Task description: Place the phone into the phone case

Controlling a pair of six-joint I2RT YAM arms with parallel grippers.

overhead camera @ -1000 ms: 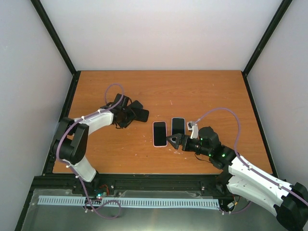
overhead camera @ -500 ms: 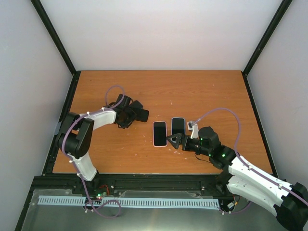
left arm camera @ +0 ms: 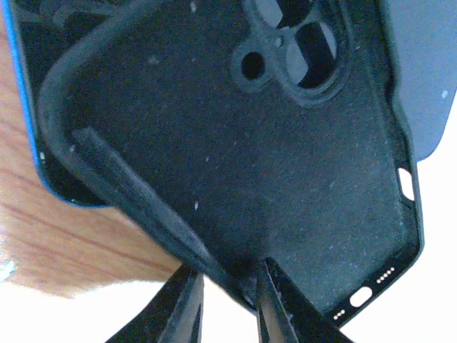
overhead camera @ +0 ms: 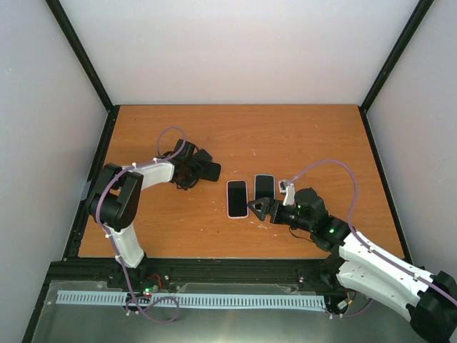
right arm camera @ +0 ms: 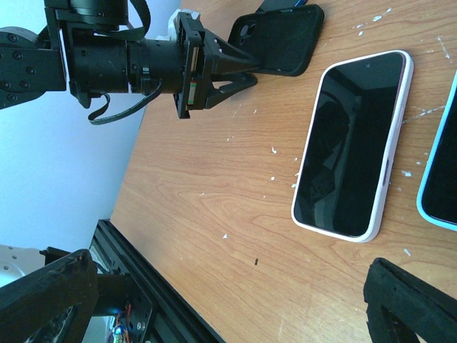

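A black phone case (overhead camera: 208, 170) is at the table's left centre, and my left gripper (overhead camera: 194, 171) is shut on its bottom edge. In the left wrist view the case's inside (left arm camera: 235, 143) fills the frame, and the fingers (left arm camera: 277, 304) pinch its rim. A white-edged phone (overhead camera: 237, 198) lies face up at mid-table, also in the right wrist view (right arm camera: 353, 153). My right gripper (overhead camera: 258, 209) is open and empty just right of that phone's near end. Its fingers (right arm camera: 403, 300) stand wide apart over bare wood.
A second phone with a light blue edge (overhead camera: 264, 187) lies right of the white one and shows at the right wrist view's edge (right arm camera: 441, 179). A blue-edged item (left arm camera: 16, 78) lies partly under the case. Black frame rails (overhead camera: 214, 266) line the table's near edge.
My left arm's elbow has swung slightly, while its gripper and the case stay about where they were. The right arm and both phones have not moved.
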